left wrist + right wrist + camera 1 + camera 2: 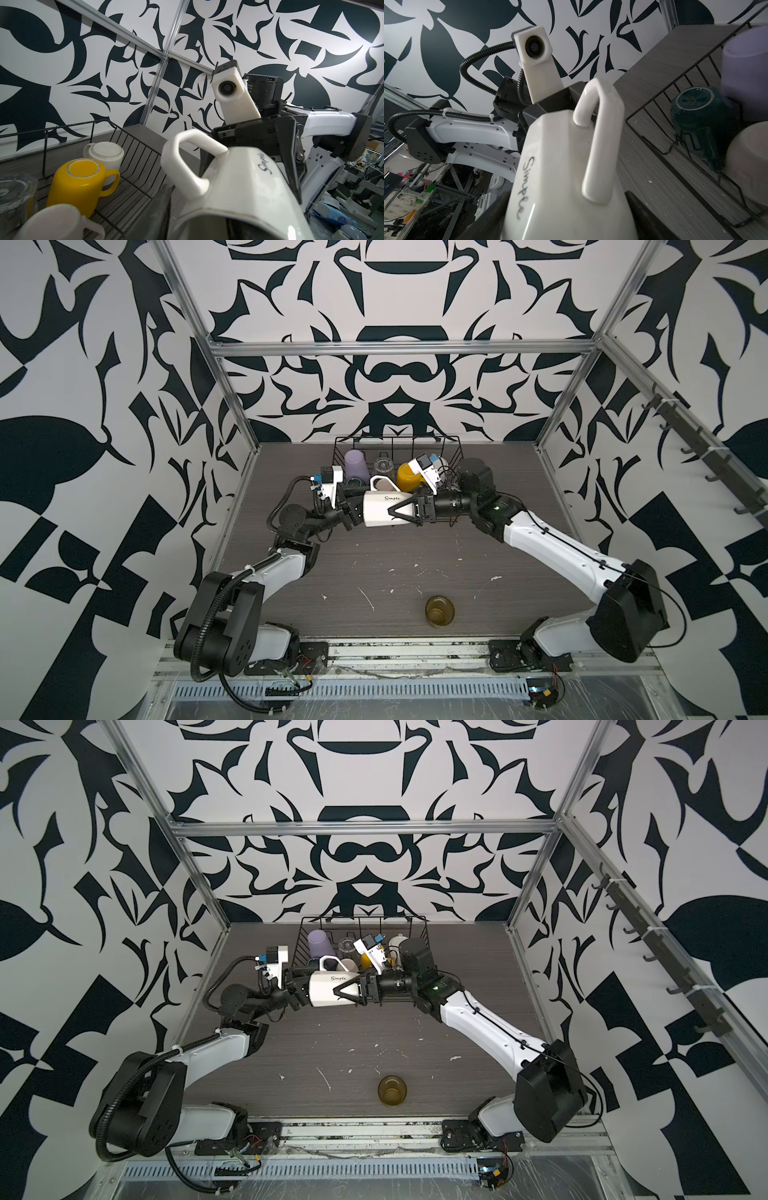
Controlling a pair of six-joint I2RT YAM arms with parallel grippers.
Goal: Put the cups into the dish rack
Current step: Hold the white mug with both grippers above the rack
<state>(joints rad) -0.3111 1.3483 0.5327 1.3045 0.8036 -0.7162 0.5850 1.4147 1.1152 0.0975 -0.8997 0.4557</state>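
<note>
A white faceted mug [382, 510] [328, 990] lettered "Simple" hangs on its side just in front of the black wire dish rack [453, 448], handle up. My right gripper [395, 512] [566, 218] is shut on its base end, one finger [492, 207] on each side. At the rim end my left gripper [355, 512] [193, 224] stands open: the outer finger [153, 212] is clear of the wall, the other sits inside the mouth. Upside down in the rack are a lilac tumbler [355, 466], clear glass [383, 466], yellow mug [81, 180], cream mug [104, 153], dark green mug [699, 120] and a pink mug [52, 220].
An olive glass [439, 611] [392, 1090] stands alone near the front of the grey table. The rack sits against the patterned back wall, between metal frame posts. Both arms reach in from the front corners and meet at the mug.
</note>
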